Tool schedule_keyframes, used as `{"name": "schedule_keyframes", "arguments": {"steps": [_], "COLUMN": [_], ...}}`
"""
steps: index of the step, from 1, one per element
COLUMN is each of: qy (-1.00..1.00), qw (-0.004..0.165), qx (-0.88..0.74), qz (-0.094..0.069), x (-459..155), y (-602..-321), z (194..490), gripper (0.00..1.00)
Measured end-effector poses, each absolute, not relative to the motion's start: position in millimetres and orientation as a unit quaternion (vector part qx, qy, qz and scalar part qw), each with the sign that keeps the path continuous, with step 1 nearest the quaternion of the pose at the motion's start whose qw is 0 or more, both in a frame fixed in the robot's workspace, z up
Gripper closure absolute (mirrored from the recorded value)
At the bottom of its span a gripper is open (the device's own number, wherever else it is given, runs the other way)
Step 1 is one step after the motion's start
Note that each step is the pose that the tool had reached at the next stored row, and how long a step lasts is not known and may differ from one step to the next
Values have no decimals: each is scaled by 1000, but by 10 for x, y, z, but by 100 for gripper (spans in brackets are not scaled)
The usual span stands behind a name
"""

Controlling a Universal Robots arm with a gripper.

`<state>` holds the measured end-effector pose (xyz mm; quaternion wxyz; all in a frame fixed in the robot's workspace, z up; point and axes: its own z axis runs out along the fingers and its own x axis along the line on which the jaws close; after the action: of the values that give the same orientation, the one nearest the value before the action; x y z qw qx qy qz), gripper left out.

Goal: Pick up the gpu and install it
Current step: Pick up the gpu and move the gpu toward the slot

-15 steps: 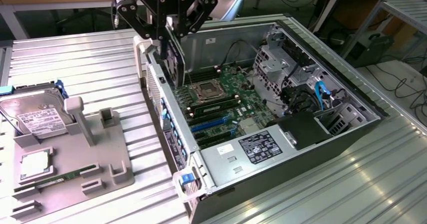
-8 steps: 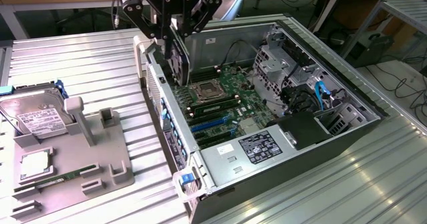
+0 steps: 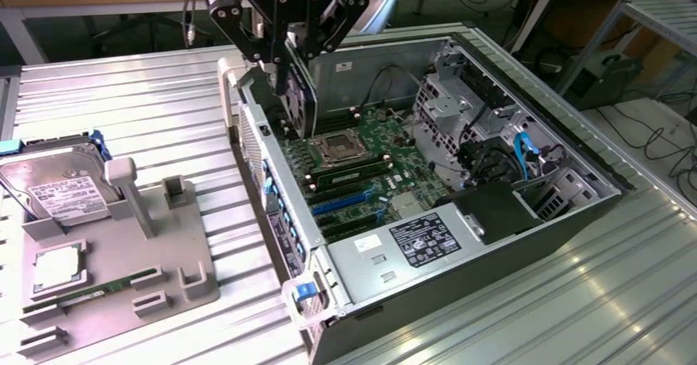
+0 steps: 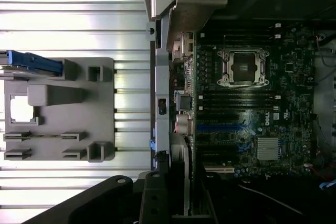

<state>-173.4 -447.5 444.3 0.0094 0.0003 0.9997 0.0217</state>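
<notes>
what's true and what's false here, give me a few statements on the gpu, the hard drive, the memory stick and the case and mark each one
1. The gripper holds the gpu on edge over the open computer case. True.
2. The hard drive sits inside the case. False: it rests on the gray fixture at the exterior view's left, outside the case.
3. The memory stick lies on the fixture. True.
4. The gpu is seated in one of the blue slots of the motherboard. False: it hangs from the gripper, apart from those slots.
</notes>
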Motion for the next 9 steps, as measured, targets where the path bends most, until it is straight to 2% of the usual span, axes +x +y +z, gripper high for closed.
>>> {"name": "schedule_keyframes", "arguments": {"steps": [9], "qy": [1000], "qw": [9], "qx": [0], "qz": [22], "x": [-1671], "y": [-4475], "z": [4442], "gripper": [73]}}
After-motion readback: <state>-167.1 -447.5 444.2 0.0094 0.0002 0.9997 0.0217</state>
